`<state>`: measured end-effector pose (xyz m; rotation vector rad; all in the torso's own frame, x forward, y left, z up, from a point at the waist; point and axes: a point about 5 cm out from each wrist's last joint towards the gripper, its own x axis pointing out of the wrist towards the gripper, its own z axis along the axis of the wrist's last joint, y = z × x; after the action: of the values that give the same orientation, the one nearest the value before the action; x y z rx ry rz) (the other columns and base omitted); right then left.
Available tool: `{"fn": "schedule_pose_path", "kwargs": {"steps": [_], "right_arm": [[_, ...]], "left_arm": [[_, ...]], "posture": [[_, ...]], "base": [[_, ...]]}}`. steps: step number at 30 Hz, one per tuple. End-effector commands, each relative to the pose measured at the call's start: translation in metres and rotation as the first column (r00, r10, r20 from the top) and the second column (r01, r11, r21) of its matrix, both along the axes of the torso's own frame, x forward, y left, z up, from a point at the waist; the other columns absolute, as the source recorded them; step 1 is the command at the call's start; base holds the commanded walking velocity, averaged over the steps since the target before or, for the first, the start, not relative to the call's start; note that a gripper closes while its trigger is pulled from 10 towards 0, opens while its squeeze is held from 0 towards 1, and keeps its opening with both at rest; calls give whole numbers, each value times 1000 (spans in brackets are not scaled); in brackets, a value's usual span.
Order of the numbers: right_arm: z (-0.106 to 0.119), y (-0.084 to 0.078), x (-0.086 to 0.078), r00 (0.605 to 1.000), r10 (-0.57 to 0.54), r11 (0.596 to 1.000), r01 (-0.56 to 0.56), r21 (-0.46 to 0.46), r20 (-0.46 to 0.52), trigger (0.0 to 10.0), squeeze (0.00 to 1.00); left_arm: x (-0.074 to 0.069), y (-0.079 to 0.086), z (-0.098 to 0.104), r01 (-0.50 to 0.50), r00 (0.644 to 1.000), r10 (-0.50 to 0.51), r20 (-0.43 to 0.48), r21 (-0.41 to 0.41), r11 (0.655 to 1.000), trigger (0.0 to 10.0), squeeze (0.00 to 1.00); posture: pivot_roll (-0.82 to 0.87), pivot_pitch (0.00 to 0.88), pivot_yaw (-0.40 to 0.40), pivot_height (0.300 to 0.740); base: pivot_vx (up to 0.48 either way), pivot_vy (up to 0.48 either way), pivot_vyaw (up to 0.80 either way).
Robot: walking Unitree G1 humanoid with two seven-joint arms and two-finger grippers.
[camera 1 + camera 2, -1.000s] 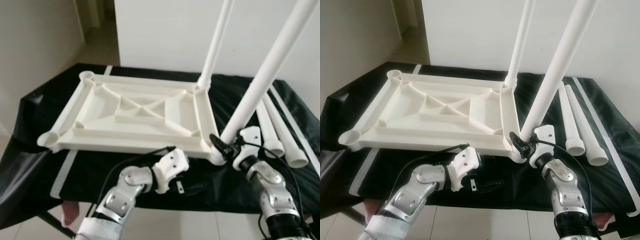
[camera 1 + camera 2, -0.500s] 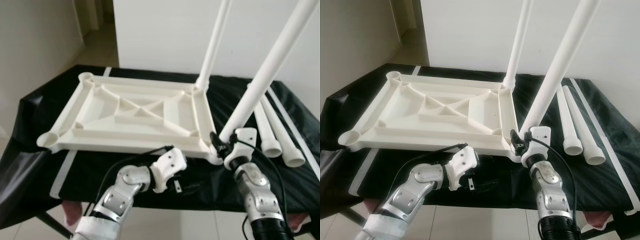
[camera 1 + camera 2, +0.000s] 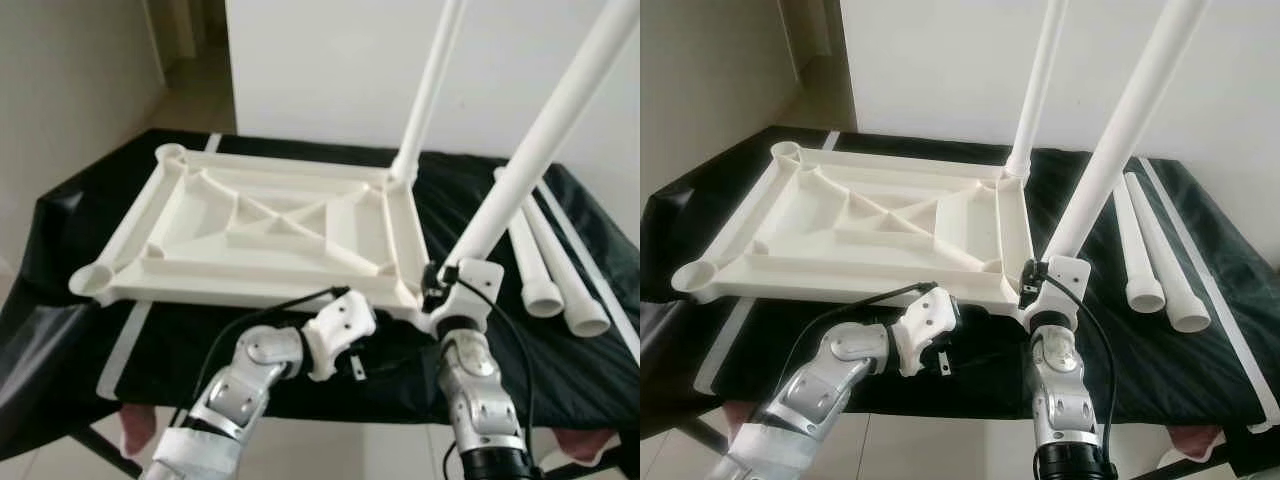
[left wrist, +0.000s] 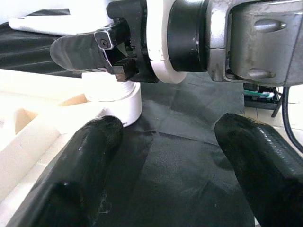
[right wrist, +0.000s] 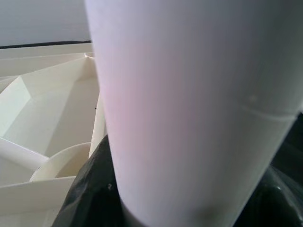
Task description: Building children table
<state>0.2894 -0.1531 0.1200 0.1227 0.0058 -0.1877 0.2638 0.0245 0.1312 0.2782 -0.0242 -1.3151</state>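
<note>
On the black-covered desk lies the white plastic ribbed tabletop, turned underside up so its corner sockets face upward for the legs. Below its near edge, the left gripper hovers with fingers spread, empty, probably ready to steady the frame. At the near right corner, the right gripper pinches the base of a long white plastic leg, turning it in the socket to screw it in. Behind, another leg already stands upright. Two spare white legs lie further right.

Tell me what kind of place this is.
Probably a room in a home: tiled floor, plain white wall, and a black-covered work table holding an upside-down white plastic tabletop.
</note>
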Motion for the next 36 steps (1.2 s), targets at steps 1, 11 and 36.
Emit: {"fn": "schedule_pose_path", "kwargs": {"steps": [1, 11, 36], "right_arm": [[-19, 3, -6, 995, -1, 1000, 3, 25, -97, 10000, 0], [-8, 6, -3, 998, 55, 998, -56, -15, -39, 10000, 1000], [6, -31, -2, 896, 444, 879, -437, -188, -10, 10000, 0]], "left_arm": [[3, 0, 2, -47, 999, 47, 2, -15, 999, 10000, 0], [5, -1, 3, -46, 999, 46, 5, -19, 999, 10000, 0], [6, 0, 5, -47, 999, 47, 4, -24, 999, 10000, 0]], "posture": [[28, 0, -58, 740], [25, 0, -56, 740], [20, 0, -52, 740]], "base": [[0, 0, 0], [0, 0, 0], [0, 0, 0]]}}
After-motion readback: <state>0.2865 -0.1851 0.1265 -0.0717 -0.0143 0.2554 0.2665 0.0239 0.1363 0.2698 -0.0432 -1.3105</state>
